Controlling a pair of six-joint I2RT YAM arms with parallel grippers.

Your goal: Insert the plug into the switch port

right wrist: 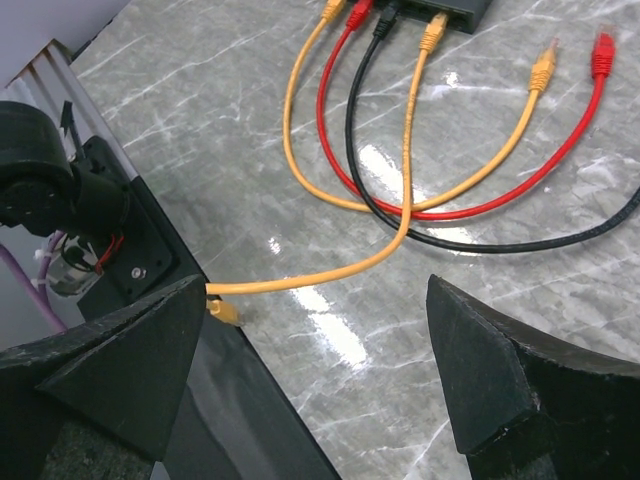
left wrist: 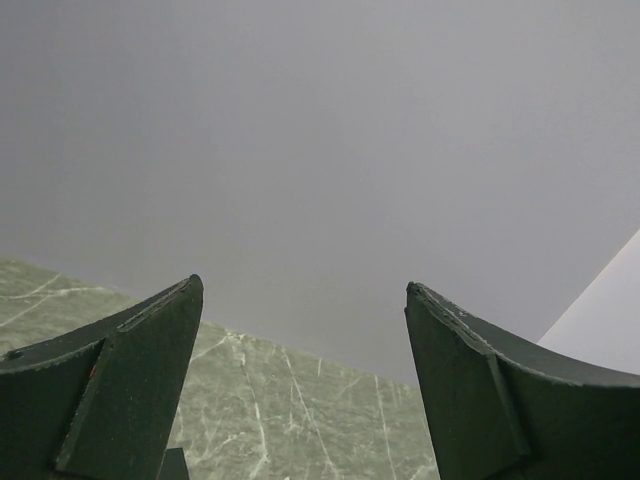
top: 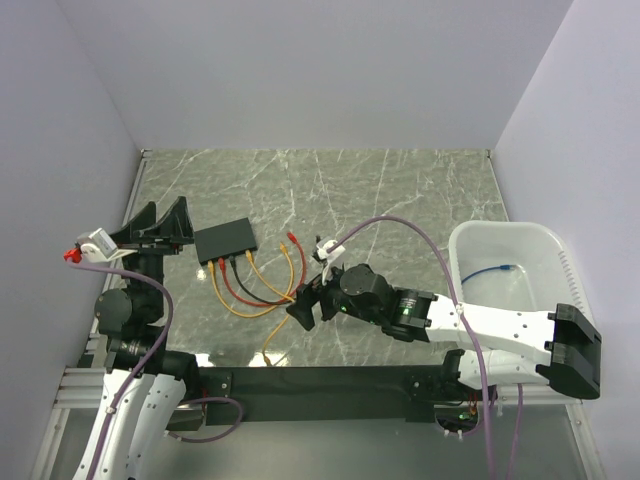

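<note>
**A:** Right wrist view: right claw (right wrist: 315, 290) spread wide, nothing btwn the fingers, over the marble table (right wrist: 520, 330).

**B:** Nearest thing?

**A:** Yellow cable end (right wrist: 225, 312) at the table's near edge, close by one finger. Further out, loops of yellow, red & black cables (right wrist: 352, 140).

**B:** And the switch?

**A:** Switch (right wrist: 455, 10) is farthest, well ahead of the claw, four cables plugged in. Loose yellow plug (right wrist: 543, 65) & loose red plug (right wrist: 601, 45) lie beside it, not plugged in.

**B:** Left claw?

**A:** Left claw (top: 165, 222) is wide too, empty, just left of the switch from above.
</note>
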